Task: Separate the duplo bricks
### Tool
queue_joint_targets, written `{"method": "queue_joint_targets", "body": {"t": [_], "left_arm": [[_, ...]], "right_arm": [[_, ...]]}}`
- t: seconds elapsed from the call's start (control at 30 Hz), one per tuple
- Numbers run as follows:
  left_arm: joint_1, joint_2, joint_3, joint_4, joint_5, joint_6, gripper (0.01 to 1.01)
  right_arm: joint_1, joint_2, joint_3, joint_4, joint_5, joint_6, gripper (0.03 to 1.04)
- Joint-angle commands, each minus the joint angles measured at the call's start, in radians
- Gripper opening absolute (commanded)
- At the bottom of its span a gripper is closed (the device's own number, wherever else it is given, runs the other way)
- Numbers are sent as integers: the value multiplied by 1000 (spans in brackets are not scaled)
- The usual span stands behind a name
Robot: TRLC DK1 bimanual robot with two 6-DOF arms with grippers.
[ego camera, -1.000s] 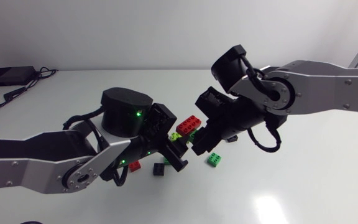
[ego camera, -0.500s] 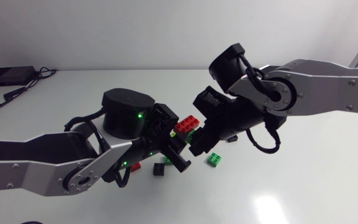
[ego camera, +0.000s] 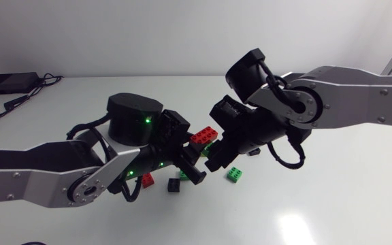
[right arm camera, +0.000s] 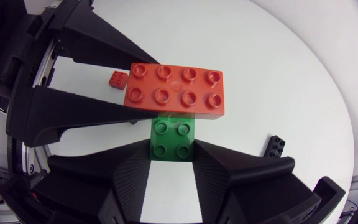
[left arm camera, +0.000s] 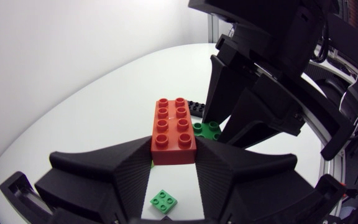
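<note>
Currently left end effector (left arm camera: 173,163) clamps red brick (left arm camera: 174,127); right end effector (right arm camera: 173,163) clamps green brick (right arm camera: 173,138) stuck beneath it.

Long brick (left arm camera: 174,129) is red, the small brick (right arm camera: 173,140) under it green; left end effector (left arm camera: 173,165) and right end effector (right arm camera: 172,165) are matte black. Worktop (ego camera: 332,197) is white, with a loose green brick (ego camera: 234,174), a loose red brick (ego camera: 147,180) and a loose black brick (ego camera: 174,185). Left arm (ego camera: 39,177) and right arm (ego camera: 359,95) are silver-grey with black joints, green lights on the left.
</note>
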Motion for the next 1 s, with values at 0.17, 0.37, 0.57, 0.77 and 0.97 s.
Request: {"method": "queue_joint_targets", "body": {"t": [0.17,0.37,0.57,0.77,0.97], "left_arm": [[28,-29,-18,-9,27,-25,343],[6,-44,-32,-1,9,-11,343],[-46,-67,-67,36,-49,30,343],[-65,-84,-87,54,-80,55,344],[-45,-101,-93,63,-86,65,344]], "right_arm": [[32,18,-32,-5,-2,-32,369],[47,18,-36,-5,4,-35,370],[53,29,-30,-5,4,-36,372],[19,38,-16,-10,-44,-33,372],[-11,37,-24,-14,-61,-36,372]]}}
